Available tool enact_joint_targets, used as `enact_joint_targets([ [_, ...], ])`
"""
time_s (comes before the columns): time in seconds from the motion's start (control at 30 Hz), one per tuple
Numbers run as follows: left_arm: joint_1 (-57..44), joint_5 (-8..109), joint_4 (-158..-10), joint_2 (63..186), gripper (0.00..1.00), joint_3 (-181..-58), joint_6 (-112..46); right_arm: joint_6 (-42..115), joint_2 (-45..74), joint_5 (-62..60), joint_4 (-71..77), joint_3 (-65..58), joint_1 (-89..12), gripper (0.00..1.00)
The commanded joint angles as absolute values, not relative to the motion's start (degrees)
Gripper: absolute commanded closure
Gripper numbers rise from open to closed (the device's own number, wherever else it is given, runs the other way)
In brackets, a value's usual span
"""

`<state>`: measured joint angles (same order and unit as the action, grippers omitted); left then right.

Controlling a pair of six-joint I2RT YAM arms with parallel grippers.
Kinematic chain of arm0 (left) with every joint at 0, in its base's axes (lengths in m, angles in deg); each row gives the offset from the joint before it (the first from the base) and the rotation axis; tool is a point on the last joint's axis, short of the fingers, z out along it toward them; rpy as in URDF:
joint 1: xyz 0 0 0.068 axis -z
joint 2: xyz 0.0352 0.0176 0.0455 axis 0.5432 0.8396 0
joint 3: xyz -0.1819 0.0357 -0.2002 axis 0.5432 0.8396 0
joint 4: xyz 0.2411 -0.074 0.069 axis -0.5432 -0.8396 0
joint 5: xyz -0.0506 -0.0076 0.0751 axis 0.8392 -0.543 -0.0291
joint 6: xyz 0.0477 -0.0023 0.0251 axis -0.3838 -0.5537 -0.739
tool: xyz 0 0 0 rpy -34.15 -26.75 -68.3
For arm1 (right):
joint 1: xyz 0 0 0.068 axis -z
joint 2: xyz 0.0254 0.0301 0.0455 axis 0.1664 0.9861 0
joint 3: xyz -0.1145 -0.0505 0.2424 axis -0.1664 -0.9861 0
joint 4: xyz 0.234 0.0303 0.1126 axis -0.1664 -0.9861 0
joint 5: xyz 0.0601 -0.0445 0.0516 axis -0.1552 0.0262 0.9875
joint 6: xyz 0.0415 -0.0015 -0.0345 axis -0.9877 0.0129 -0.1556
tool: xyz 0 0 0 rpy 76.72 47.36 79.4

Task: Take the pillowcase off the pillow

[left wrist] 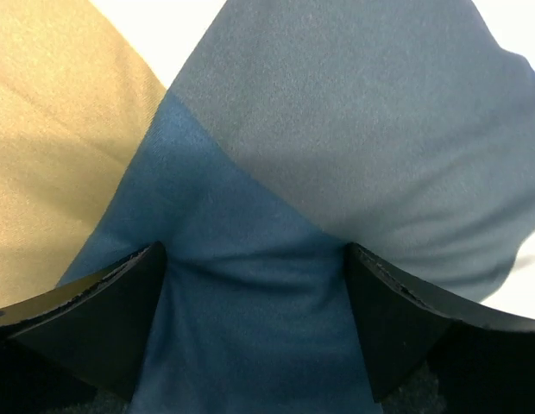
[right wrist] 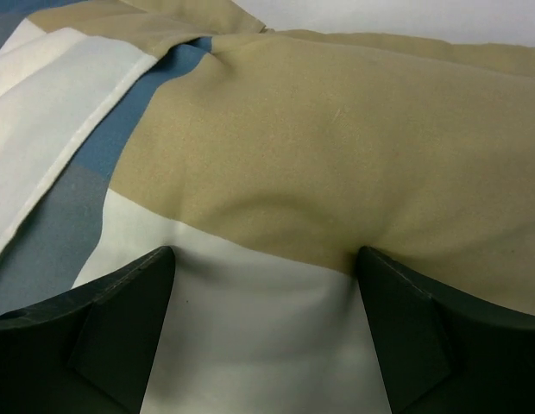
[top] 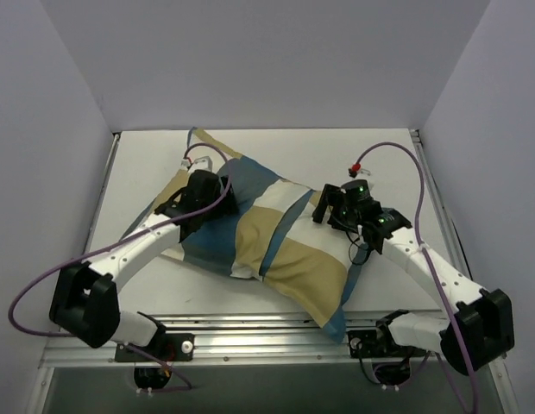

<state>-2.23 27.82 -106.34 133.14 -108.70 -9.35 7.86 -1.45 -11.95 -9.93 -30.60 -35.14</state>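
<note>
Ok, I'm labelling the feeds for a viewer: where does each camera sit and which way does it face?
Top external: above and behind the arm bases, facing down and forward at the table and pillowcase; the left arm and right arm both show.
Left wrist: on the left arm, facing blue and tan fabric; its open jaws show.
Right wrist: on the right arm, facing tan and white fabric; its open jaws show.
Shared: all views see the pillowcase.

Left arm (top: 134,244) and right arm (top: 436,272): white link shells, bulky black joint housings. A purple cable (top: 419,185) loops along each. Small green lights (top: 361,184) on the right wrist. Left gripper (left wrist: 253,259) fingers (left wrist: 103,328): matte black wedges, scuffed edges.
</note>
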Motion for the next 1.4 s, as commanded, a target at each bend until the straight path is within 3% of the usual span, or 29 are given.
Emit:
enact_joint_targets([
  [0.0,-3.29,30.62,-109.16,125.62,0.06,-98.98,-2.67,10.55,7.81,-4.08,-1.76,-28.65,-35.33,0.19],
  [0.17,-2.14,33.19,-114.5,106.29,0.06,-87.46,2.0,16.08,17.05,-1.78,0.89,-19.53,-37.08,0.2],
  [0.37,-0.91,34.06,-116.98,93.16,0.06,-91.55,-1.93,21.8,21.03,-12.49,-5.52,-9.15,-41.65,0.14],
  [0.57,3.37,33.46,-117.51,102.9,0.06,-105.09,-11.77,19.71,19.28,-19.43,-6.58,-8.07,-42.19,0.14],
  [0.73,12.18,21.77,-117.86,118.28,0.06,-120.1,-19.17,15.4,17.96,-19.89,-5.98,-14.64,-38.68,0.14],
  [1.1,15.87,20.27,-114.77,141.83,0.06,-133.48,-20.84,12.93,12.68,-12.51,1.67,-26.97,-36.74,0.14],
  [1.37,18.43,10.35,-120.04,148.18,0.05,-137.36,-20.16,13.11,12.42,-10.22,3.17,-29.87,-36.56,0.14],
])
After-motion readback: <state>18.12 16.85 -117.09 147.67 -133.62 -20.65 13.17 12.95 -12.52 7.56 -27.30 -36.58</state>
